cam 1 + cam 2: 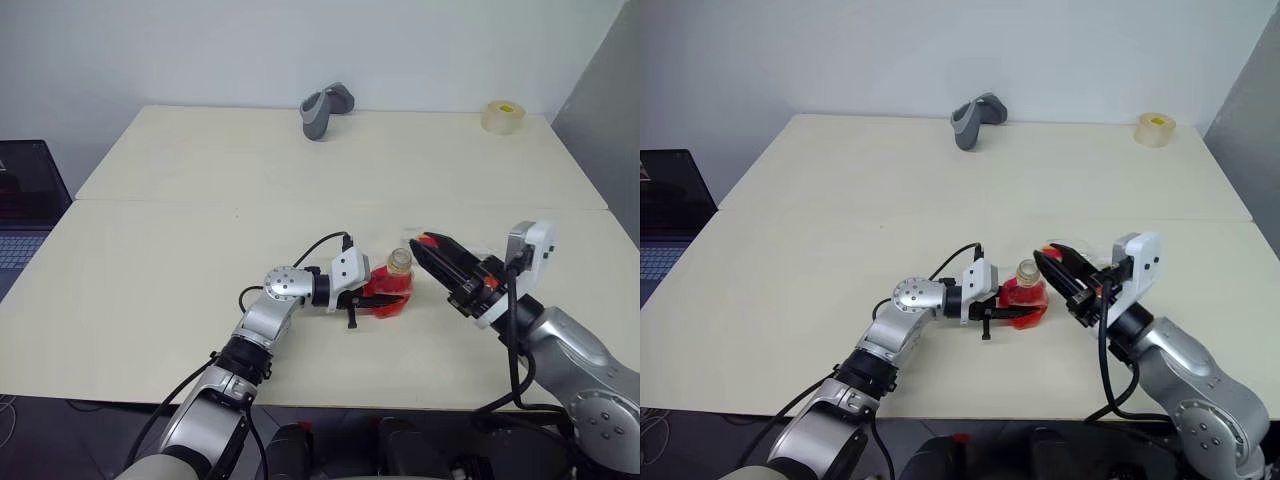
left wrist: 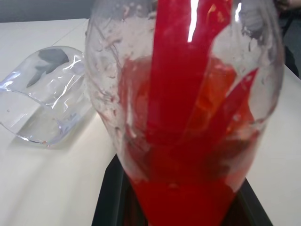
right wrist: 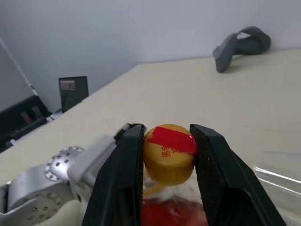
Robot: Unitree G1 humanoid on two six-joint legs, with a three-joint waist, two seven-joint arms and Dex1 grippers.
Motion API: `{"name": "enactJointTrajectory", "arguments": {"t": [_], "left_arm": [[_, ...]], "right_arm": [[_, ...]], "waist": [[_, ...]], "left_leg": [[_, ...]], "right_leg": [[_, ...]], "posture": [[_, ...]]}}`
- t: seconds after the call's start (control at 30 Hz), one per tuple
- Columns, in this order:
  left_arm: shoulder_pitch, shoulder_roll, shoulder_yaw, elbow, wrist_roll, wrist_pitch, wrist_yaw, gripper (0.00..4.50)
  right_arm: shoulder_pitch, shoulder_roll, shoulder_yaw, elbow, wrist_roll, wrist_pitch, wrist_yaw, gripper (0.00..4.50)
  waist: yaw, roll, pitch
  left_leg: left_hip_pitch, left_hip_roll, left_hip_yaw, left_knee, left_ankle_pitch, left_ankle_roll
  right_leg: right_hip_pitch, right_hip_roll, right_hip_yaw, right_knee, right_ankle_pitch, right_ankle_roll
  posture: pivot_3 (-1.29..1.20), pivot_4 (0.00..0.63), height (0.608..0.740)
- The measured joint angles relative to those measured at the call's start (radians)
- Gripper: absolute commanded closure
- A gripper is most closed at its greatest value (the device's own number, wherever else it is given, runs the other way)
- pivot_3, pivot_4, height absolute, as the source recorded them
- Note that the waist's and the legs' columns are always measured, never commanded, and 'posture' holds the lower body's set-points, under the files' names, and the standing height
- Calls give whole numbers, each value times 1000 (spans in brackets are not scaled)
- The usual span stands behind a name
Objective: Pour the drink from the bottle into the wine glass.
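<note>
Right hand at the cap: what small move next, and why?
Probably carry the cap away. The right hand is clamped on it, the left hand holds the bottle upright, and the drink is inside.

The one piece of lettering sits on the yellow cap, on its side just under the cap's red patch: a few small red characters, too small and tilted to make out. The red label strip on the bottle below the cap shows no print that can be read. Nothing else near the cap carries any legible text, number or sign.
</note>
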Motion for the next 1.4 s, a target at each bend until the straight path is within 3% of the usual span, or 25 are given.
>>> {"name": "enactJointTrajectory", "arguments": {"t": [0.07, 0.23, 0.5, 0.67, 0.83, 1.13, 1.27, 1.4], "left_arm": [[4, 0, 1, -2, 0, 0, 5, 3726], [6, 2, 4, -2, -1, 0, 7, 3726], [4, -5, 5, -2, -1, 0, 14, 3726], [4, -2, 19, -2, -1, 6, 35, 3726], [4, 0, 49, -3, -9, 20, 76, 3726], [-19, 1, 152, 32, -23, 33, 193, 3726], [-65, 21, 232, 102, -25, 24, 285, 3726], [-132, 66, 327, 245, -27, -8, 389, 3726]], "right_arm": [[119, -68, -27, 27, -84, -29, 45, 3294], [288, -99, -55, 178, -269, -156, 119, 3294], [179, -14, 23, 413, -440, -305, 138, 3294], [172, 15, 25, 494, -470, -330, 147, 1670], [234, 8, -5, 443, -427, -306, 199, 6], [267, -106, -74, 270, -345, -194, 265, 0], [146, -173, -42, 128, -275, -123, 290, 0], [-97, -156, 149, 107, -280, -64, 288, 0]], "waist": [[5, 0, 0], [-1, 0, 0], [-2, 1, 0], [0, 1, 0], [3, 1, 0], [-4, 1, 0], [-5, 1, 0], [-6, 0, 1]], "left_leg": [[-1, 0, 0, 0, 0, 0], [2, 1, 3, 0, 0, 0], [2, 2, 6, -1, 0, 0], [2, 0, 6, 0, 0, 0], [2, 0, 4, 0, 0, 0], [3, 2, 4, 0, 0, 0], [3, 2, 3, 0, 0, 0], [2, 2, 2, 0, 0, 0]], "right_leg": [[0, 0, -1, -1, -1, 1], [0, 0, 3, 0, -1, 3], [0, 1, 3, 0, -1, 2], [0, 0, 4, 0, 0, 0], [1, 0, 3, 0, 0, 1], [0, 0, 3, 1, -1, 2], [1, 1, 2, 1, -1, 3], [0, 1, 1, 1, -1, 2]], "posture": [[0, 150, 740], [0, 150, 740], [0, 150, 740], [0, 150, 740], [0, 150, 740], [0, 150, 740], [0, 150, 740], [0, 150, 740]]}}
